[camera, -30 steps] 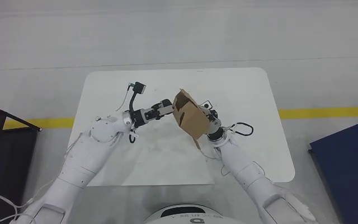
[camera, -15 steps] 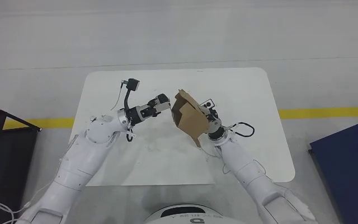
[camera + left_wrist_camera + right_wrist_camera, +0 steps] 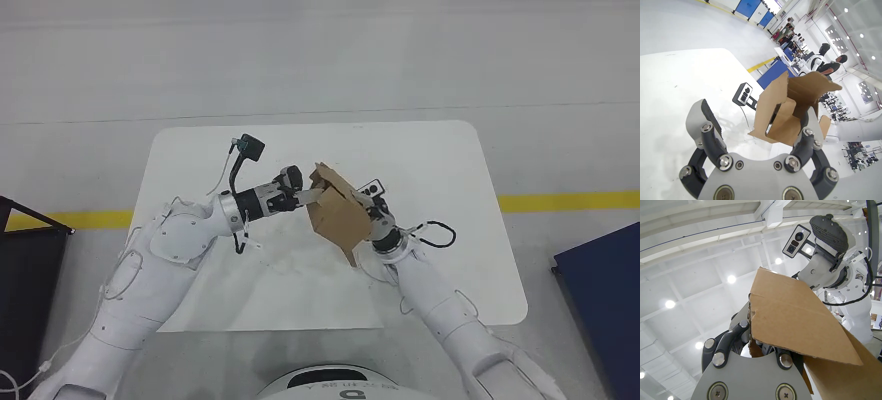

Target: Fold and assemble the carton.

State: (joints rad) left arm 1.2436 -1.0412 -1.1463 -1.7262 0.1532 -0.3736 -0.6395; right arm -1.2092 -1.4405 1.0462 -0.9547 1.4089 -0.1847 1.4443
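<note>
**Colleague:** Where's the box now?

**Me:** I have the brown corrugated-cardboard carton (image 3: 338,212) held up off the round-cornered white table (image 3: 440,160). It sits over the middle, tilted, between my two arms. The right gripper (image 3: 370,214) has it. From that wrist I see a panel edge running down between the finger roots, so I read it as clamped on the carton, though the board hides the fingertips.

**Colleague:** And the left?

**Me:** That's what changed. A second ago the left gripper (image 3: 301,197) was close to the open end. Half a second ago it had backed off a touch, and now it is in again and touching. Its fingers are spread wide and grip nothing. One finger (image 3: 811,121) lies against an inner flap, and the other's black ribbed pad (image 3: 710,113) stands well clear to the side. The carton has also dipped slightly toward me.

**Colleague:** Meaning?

**Me:** I judge it's pushing a flap inward, not taking hold. Folding is under way, but that end is far from closed.

**Colleague:** How's the material?

**Me:** It's thin, matte, stiff board with ragged, torn edges. The flaps splay at odd angles, and one has a rounded tab. I expect it to crease along its scores but buckle if I push off-line.
</note>
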